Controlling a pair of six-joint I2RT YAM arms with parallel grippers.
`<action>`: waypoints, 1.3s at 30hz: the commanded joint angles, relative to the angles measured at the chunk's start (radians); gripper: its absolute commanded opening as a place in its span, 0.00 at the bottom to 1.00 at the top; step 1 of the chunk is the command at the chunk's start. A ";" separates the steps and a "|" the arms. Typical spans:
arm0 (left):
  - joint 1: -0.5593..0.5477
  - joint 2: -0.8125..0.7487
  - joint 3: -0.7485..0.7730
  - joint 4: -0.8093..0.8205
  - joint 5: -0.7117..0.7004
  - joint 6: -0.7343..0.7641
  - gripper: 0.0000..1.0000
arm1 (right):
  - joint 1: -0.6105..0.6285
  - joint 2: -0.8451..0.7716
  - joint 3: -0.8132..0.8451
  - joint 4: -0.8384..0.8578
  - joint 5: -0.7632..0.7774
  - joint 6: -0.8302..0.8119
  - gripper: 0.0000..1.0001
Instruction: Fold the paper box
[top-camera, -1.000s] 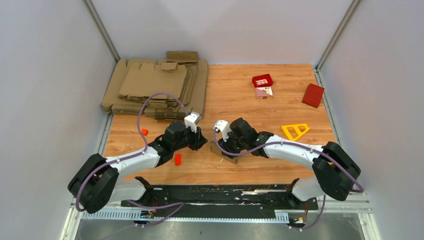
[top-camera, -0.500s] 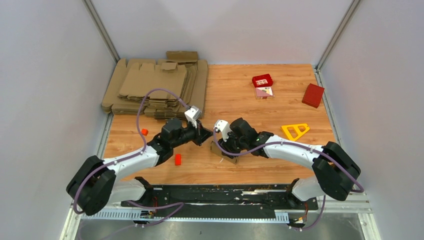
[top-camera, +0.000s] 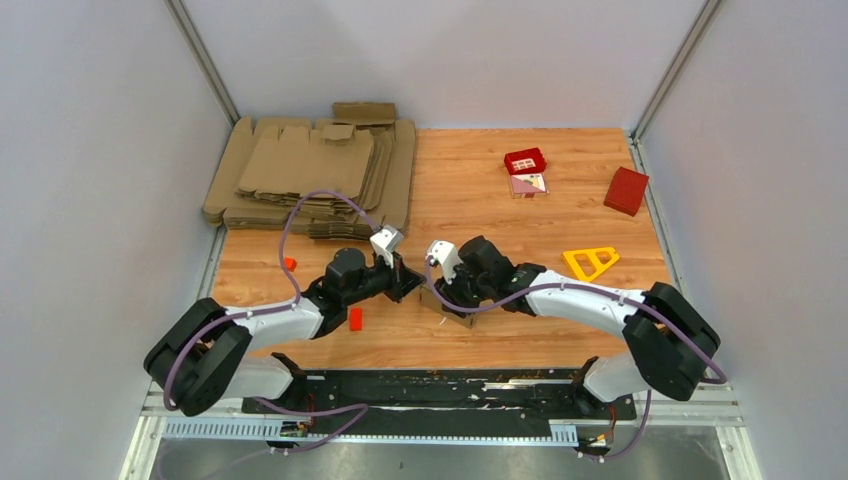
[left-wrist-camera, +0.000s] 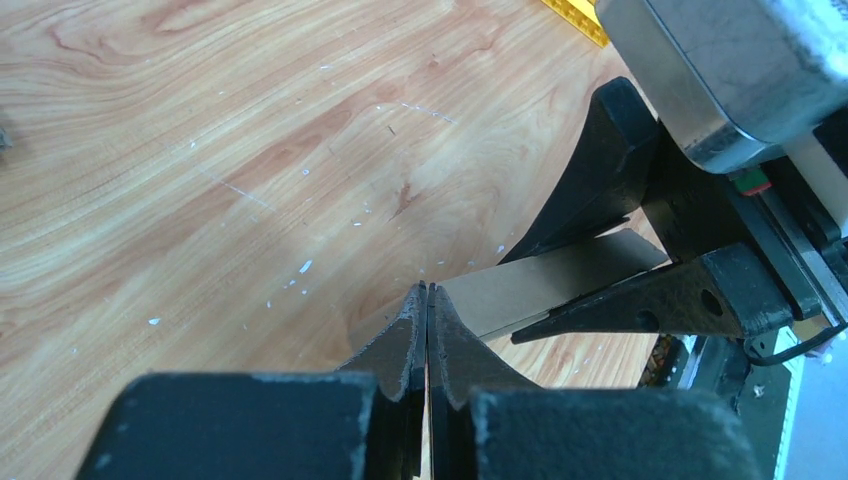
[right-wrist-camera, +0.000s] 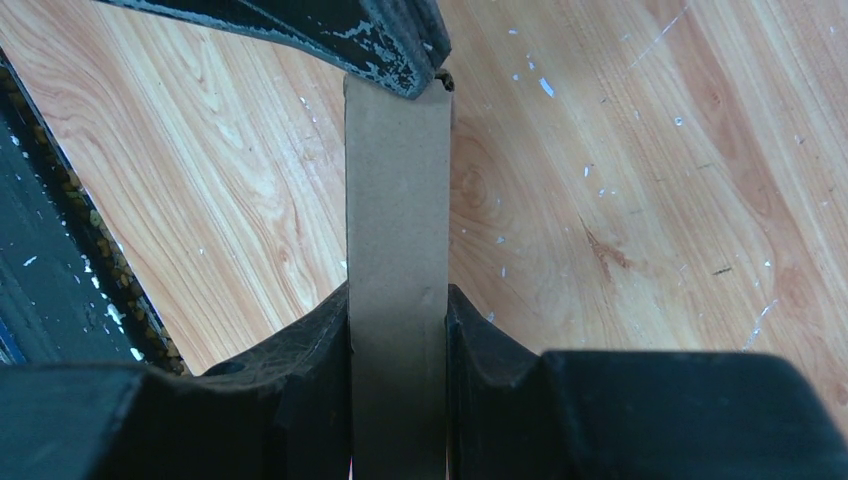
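Note:
The paper box (right-wrist-camera: 395, 180) is a narrow brown cardboard piece, and my right gripper (right-wrist-camera: 397, 295) is shut on it, one finger on each side. From above, the paper box (top-camera: 447, 306) sits low over the wood, just left of the right gripper (top-camera: 452, 296). My left gripper (left-wrist-camera: 427, 290) is shut with nothing between its jaws. Its closed tips touch the box's end (left-wrist-camera: 560, 280). In the right wrist view, the left fingertips (right-wrist-camera: 400, 50) rest on the far end of the cardboard. The left gripper (top-camera: 408, 286) faces the right one across the box.
A pile of flat cardboard blanks (top-camera: 310, 175) fills the back left. A red box (top-camera: 626, 190), a small red tray (top-camera: 525, 160) and a yellow triangle (top-camera: 590, 262) lie to the right. Two small red blocks (top-camera: 355, 319) (top-camera: 289, 264) lie near the left arm.
The left gripper has shut and swung in toward the box until its tips meet the cardboard. The right gripper and the box have stayed where they were.

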 joint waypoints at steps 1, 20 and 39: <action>0.005 0.002 -0.054 -0.117 -0.069 0.072 0.00 | 0.008 0.032 0.005 -0.027 -0.018 0.004 0.21; 0.005 -0.269 0.097 -0.293 -0.023 0.075 0.00 | 0.008 0.037 0.004 -0.021 -0.019 0.001 0.21; 0.005 -0.024 0.014 -0.219 -0.012 0.037 0.00 | 0.008 0.036 0.000 -0.019 -0.018 0.003 0.21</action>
